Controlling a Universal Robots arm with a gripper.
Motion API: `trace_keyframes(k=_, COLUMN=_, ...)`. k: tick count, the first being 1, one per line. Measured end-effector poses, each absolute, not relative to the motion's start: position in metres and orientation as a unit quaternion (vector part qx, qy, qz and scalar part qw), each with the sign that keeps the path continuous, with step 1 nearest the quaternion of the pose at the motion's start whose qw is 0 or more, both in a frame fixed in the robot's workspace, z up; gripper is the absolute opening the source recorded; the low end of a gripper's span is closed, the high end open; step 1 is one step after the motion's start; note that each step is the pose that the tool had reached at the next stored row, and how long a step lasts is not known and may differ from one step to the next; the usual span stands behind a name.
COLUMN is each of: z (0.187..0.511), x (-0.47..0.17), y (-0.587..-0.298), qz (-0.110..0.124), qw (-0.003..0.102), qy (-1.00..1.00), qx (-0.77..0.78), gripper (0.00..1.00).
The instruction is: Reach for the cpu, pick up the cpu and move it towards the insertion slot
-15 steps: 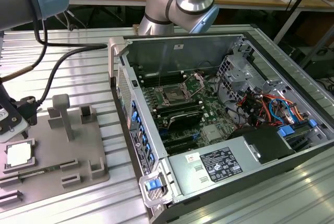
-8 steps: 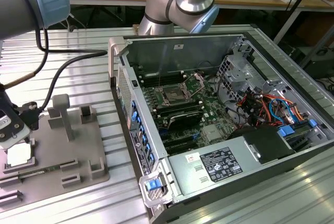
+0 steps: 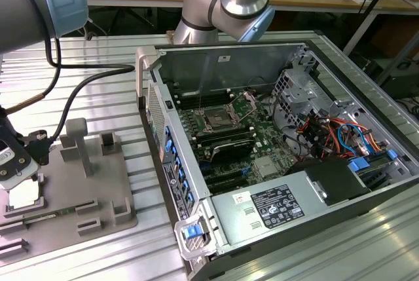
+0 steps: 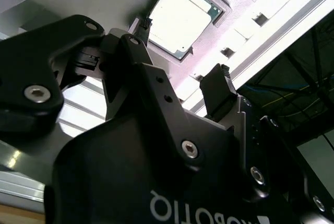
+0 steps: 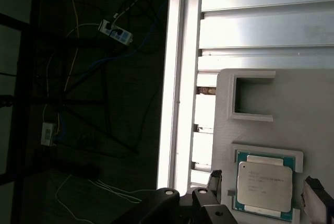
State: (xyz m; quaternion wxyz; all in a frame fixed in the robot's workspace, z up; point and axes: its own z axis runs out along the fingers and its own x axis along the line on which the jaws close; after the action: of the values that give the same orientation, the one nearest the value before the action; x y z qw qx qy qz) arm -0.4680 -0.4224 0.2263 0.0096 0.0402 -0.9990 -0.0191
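Now the gripper [image 4: 181, 49] hovers, fingers [image 4: 216, 85] apart, over the cpu [image 4: 182, 18], which lies seated in the tray [image 3: 98, 189] at the exterior view's lower left. Descending off-centre, a finger could strike the tray's raised rim and tilt the cpu.

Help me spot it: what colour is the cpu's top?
The cpu is silver-white, green-rimmed; clearest in the second wrist view.

cpu [image 5: 264, 186] seated in grey tray [image 5: 250, 130], tool [image 5: 265, 187] spread astride it
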Motion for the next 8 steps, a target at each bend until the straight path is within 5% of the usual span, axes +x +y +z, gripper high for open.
trace_keyframes(k=8, z=0.2239, x=-0.4679, y=-0.4233, qz=-0.019, qw=0.01, qy=-0.999, qx=0.04, gripper=0.66)
